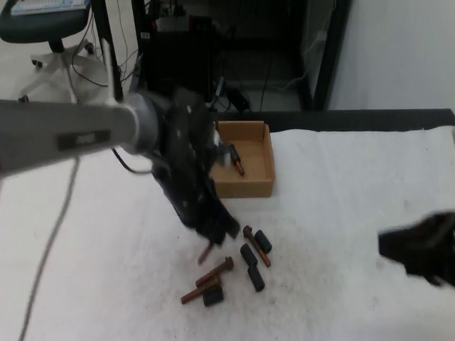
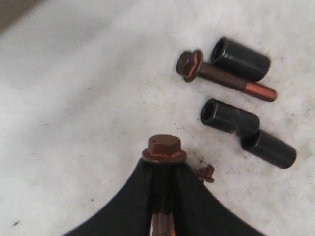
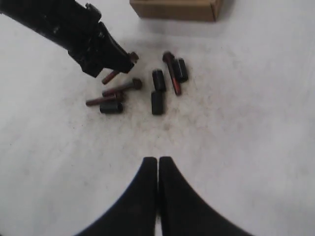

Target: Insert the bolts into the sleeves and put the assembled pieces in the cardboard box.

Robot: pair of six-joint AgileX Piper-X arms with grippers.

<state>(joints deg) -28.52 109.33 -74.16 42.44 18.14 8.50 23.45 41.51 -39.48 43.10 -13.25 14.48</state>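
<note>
My left gripper (image 2: 164, 169) is shut on a copper bolt (image 2: 164, 149), held head-out just above the white cloth; the same left gripper (image 1: 217, 226) hangs in front of the cardboard box (image 1: 254, 186). Close by lie a loose bolt (image 2: 224, 81) and three black sleeves (image 2: 240, 59) (image 2: 230, 117) (image 2: 269, 149). Two more bolts (image 1: 215, 271) (image 1: 199, 291) and a sleeve (image 1: 212, 296) lie nearer the front. Inside the box rests one assembled piece (image 1: 234, 158). My right gripper (image 3: 157, 164) is shut on nothing, off to the right (image 1: 419, 249), facing the pile of bolts (image 3: 122, 88).
A white cloth (image 1: 341, 199) covers the bench. Its black far edge (image 1: 370, 117) runs behind the box. Beyond it are an office chair (image 1: 50, 28) and dark cabinets. Open cloth lies between the pile and my right gripper.
</note>
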